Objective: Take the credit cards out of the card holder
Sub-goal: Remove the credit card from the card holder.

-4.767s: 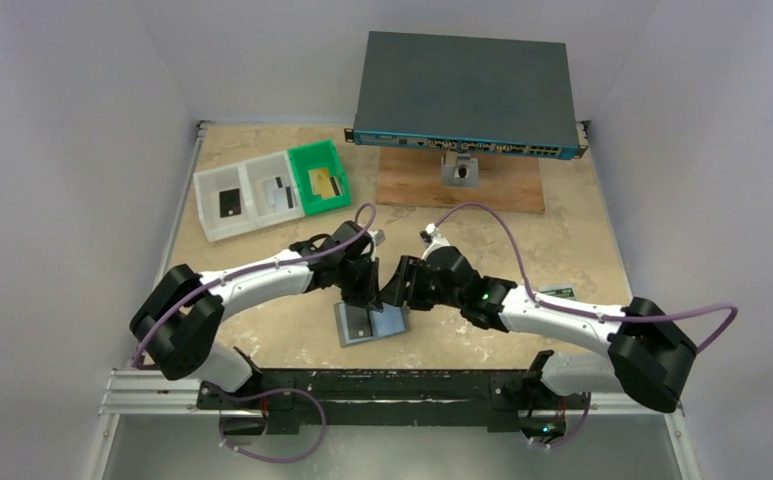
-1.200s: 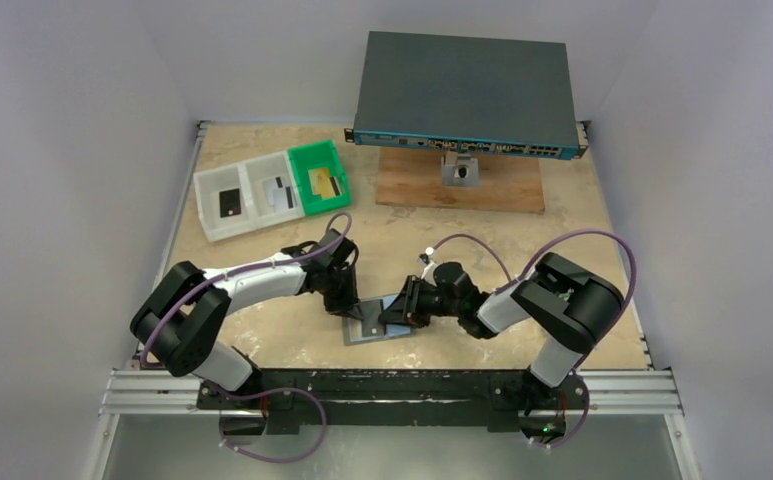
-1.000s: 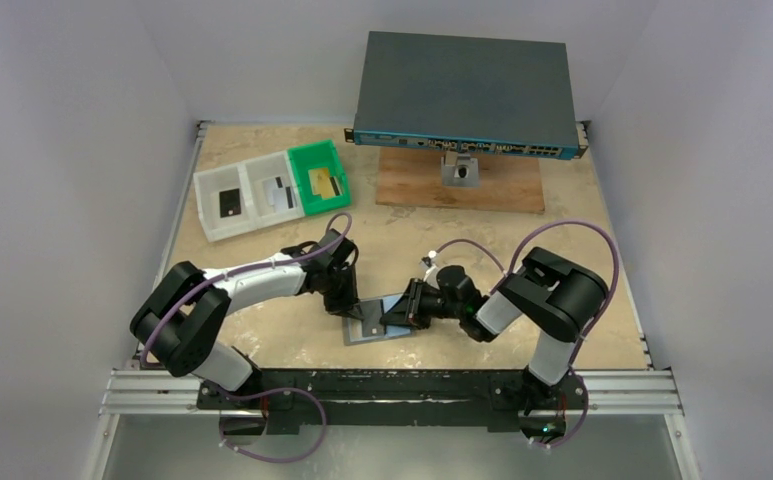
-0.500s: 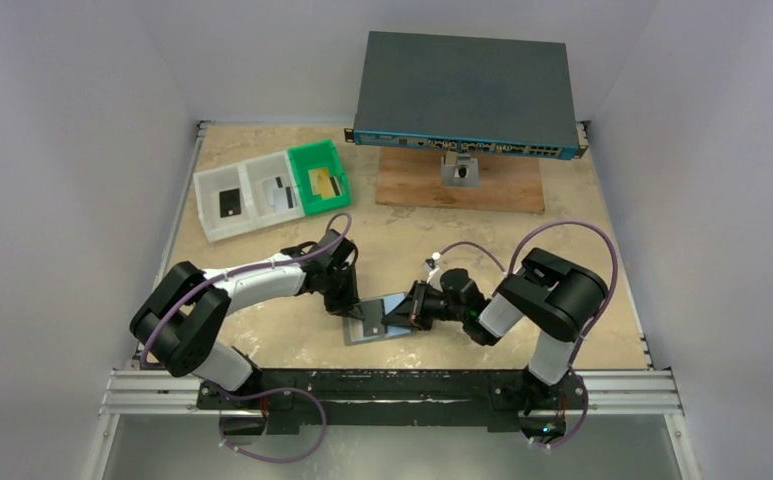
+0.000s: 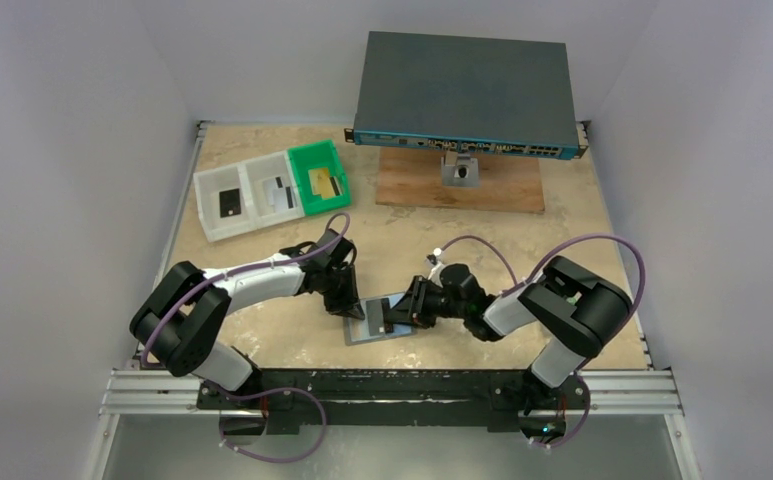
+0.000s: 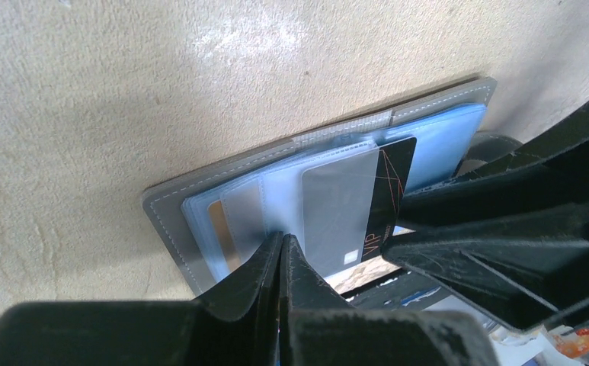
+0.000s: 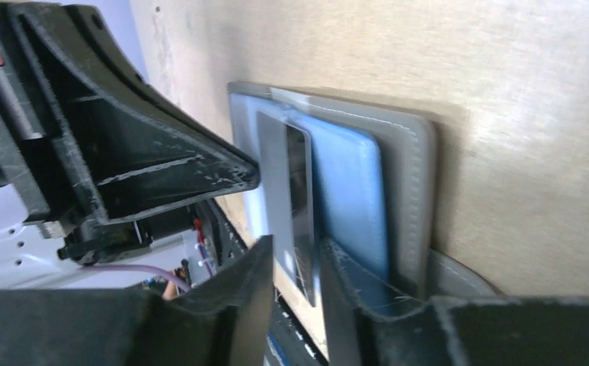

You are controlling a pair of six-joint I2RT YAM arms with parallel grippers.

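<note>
The card holder (image 5: 370, 333) lies open on the table near the front edge, its bluish clear pockets (image 6: 436, 149) facing up. My left gripper (image 6: 282, 238) is shut, tips pressing down on a pocket of the holder. A black card (image 6: 398, 183) sticks partway out of a pocket; a gold card (image 6: 216, 225) sits deeper inside. My right gripper (image 7: 295, 263) comes in from the right with its jaws a narrow gap apart, straddling the bare edge of the black card (image 7: 299, 191).
A white tray (image 5: 247, 195) and a green tray (image 5: 320, 175), each with cards inside, stand at the back left. A large dark grey box with ports (image 5: 467, 95) rests on a wooden board (image 5: 502, 188) at the back. Both arms crowd the holder.
The right arm's elbow has swung out to the right and its gripper has come down over the holder. The left gripper stays pressed on the holder.
</note>
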